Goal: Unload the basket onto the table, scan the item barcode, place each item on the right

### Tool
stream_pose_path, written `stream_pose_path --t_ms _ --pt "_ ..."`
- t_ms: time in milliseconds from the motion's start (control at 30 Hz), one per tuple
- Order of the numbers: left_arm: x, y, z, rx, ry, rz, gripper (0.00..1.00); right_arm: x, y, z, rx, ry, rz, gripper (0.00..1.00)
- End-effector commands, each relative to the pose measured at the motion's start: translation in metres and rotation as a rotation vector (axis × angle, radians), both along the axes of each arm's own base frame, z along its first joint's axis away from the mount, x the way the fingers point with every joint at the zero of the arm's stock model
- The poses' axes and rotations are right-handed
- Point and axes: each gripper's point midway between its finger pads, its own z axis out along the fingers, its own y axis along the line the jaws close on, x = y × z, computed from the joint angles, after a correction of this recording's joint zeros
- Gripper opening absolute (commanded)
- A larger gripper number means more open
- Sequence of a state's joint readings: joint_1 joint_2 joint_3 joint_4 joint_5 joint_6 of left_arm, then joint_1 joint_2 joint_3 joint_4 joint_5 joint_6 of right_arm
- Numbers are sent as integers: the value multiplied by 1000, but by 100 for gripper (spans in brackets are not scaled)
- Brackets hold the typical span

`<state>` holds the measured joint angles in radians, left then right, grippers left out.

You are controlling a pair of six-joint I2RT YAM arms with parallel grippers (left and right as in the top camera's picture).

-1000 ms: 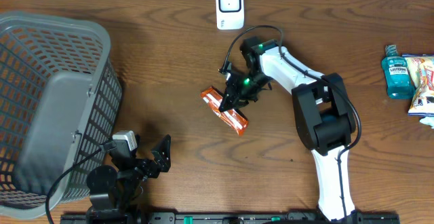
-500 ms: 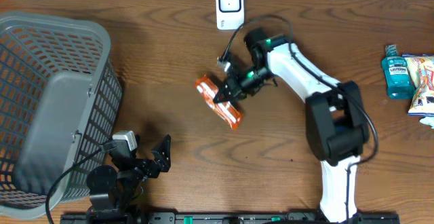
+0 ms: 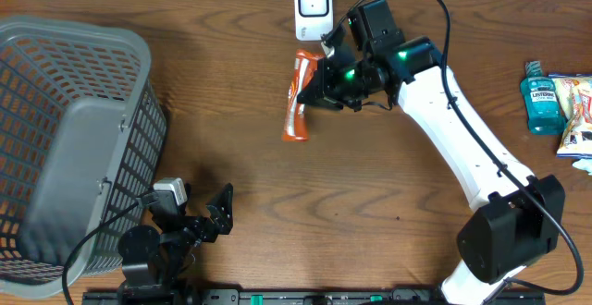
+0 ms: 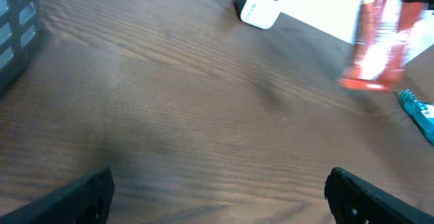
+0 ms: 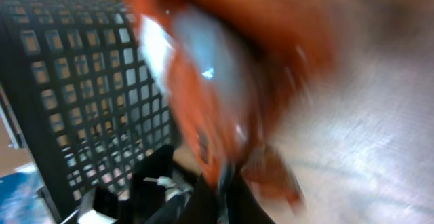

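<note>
The item is an orange snack packet [image 3: 298, 102] hanging in the air just below the white barcode scanner [image 3: 314, 9] at the table's far edge. My right gripper [image 3: 326, 83] is shut on the packet's right side. In the right wrist view the packet [image 5: 203, 95] is a blur of orange rising from the closed right gripper [image 5: 224, 197]. My left gripper [image 3: 217, 214] rests near the front left, open and empty. Its wrist view shows the open left gripper [image 4: 220, 200] over bare wood, with the packet [image 4: 380, 41] and the scanner [image 4: 261, 3] far ahead.
A grey mesh basket [image 3: 65, 139] fills the left side. A blue mouthwash bottle [image 3: 539, 99] and snack bags [image 3: 575, 111] lie at the right edge. The basket [image 5: 81, 95] also shows behind the packet in the right wrist view.
My right arm has swung the packet up and back toward the scanner, turning it from slanted to nearly lengthwise. The left arm has stayed still.
</note>
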<state>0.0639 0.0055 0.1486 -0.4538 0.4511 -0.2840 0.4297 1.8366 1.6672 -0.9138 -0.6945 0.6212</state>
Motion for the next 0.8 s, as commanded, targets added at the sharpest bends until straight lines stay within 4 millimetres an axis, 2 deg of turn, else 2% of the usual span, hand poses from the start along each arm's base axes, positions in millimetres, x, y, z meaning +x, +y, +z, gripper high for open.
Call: stream_pose_path --t_ms 0,133,200,300,333,367,400,433,467,500,533,567,600,633,700,733,767 --pt "-2 -1 -10 1 30 -10 99 -18 7 -9 44 120 6 2" --pt "-2 -1 -10 1 30 -10 99 -39 25 -32 141 169 84 1" --pt "-2 -1 -10 1 30 -10 99 -37 19 -55 82 169 37 1" --pt "-2 -1 -10 1 30 -10 99 -29 -1 -92 -93 139 -60 1" --pt "-2 -1 -10 1 30 -10 99 -26 -8 -100 -148 121 -88 9" --pt "-2 -1 -10 1 30 -10 99 -22 -16 -107 -212 106 -130 29" --pt "-2 -1 -10 1 30 -10 99 -19 -21 -111 -249 103 -165 44" --pt "-2 -1 -10 1 30 -10 99 -16 -26 -113 -276 105 -201 49" --pt "-2 -1 -10 1 30 -10 99 -13 -29 -116 -301 109 -245 59" --pt "-2 -1 -10 1 30 -10 99 -10 -33 -118 -323 119 -298 71" --pt "-2 -1 -10 1 30 -10 99 -4 -42 -123 -370 143 -429 86" --pt "-2 -1 -10 1 30 -10 99 -1 -44 -125 -382 150 -485 95" --pt "-2 -1 -10 1 30 -10 99 2 -44 -127 -382 153 -529 98" --pt "-2 -1 -10 1 30 -10 99 5 -43 -129 -381 148 -553 96" --pt "-2 -1 -10 1 30 -10 99 18 -37 -133 -383 67 -548 61" --pt "-2 -1 -10 1 30 -10 99 25 -31 -134 -385 3 -508 57" --pt "-2 -1 -10 1 30 -10 99 31 -23 -133 -381 -78 -430 59"
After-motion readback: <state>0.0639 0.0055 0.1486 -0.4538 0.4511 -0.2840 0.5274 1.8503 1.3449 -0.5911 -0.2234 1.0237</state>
